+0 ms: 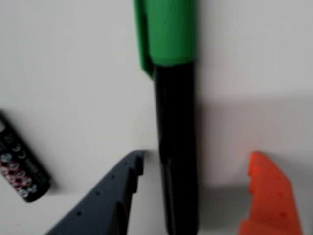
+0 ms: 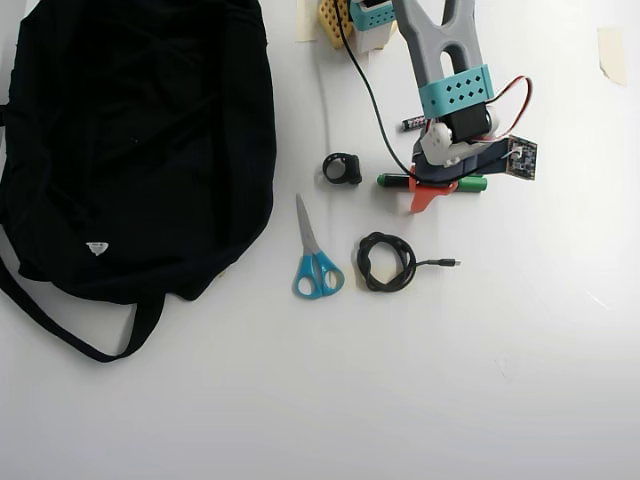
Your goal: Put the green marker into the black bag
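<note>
We've got the green marker (image 2: pixel 432 182) lying flat on the white tabletop (image 2: pixel 520 360), pointing left-right in the overhead view, green cap at the right end and a small green tip at the left. In the wrist view the marker (image 1: pixel 177 147) runs straight up the middle of the shot, black barrel below, green cap up top.

The hand (image 2: pixel 428 187) sits right over the middle of the marker. In the wrist view its two fingers straddle the barrel: the dark grey one (image 1: pixel 105 200) just to the left, nearly touching, and the orange one (image 1: pixel 268 196) off to the right with a clear gap. So the jaws are spread fairly wide around the marker, not clamped on it. We can't tell whether the fingertips touch the tabletop.

The arm (image 2: pixel 440 50) comes in from the top edge of the overhead view, folded down with the wrist tipped toward the tabletop.

Around it: a small battery (image 2: pixel 413 123) just above, a little black ring-shaped thing (image 2: pixel 342 168) to the left, a coiled black cable (image 2: pixel 388 262) below, blue-handled scissors (image 2: pixel 315 255) beside that. The black bag (image 2: pixel 130 140) is well apart, filling the upper left, strap trailing below.
</note>
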Tool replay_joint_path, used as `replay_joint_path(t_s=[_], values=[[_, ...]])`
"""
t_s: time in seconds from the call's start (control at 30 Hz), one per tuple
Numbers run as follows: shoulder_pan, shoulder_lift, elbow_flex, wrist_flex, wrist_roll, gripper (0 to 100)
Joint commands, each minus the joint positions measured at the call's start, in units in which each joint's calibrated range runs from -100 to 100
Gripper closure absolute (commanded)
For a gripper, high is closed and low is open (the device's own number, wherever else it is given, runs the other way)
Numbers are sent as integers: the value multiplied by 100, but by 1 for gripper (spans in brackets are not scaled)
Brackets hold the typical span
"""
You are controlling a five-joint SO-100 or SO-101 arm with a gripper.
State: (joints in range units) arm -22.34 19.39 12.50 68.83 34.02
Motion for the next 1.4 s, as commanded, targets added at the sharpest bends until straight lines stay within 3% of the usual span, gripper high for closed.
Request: replay_joint_path(t_s=[0.0,0.23,0.43,0.8,1.0,1.37], values=[[80,3,44,-190,38,73],[124,3,116,-337,38,73],[124,-5,197,-337,38,82],[124,-5,197,-337,38,83],[124,-5,197,-337,38,91],[117,-5,197,-337,38,94]])
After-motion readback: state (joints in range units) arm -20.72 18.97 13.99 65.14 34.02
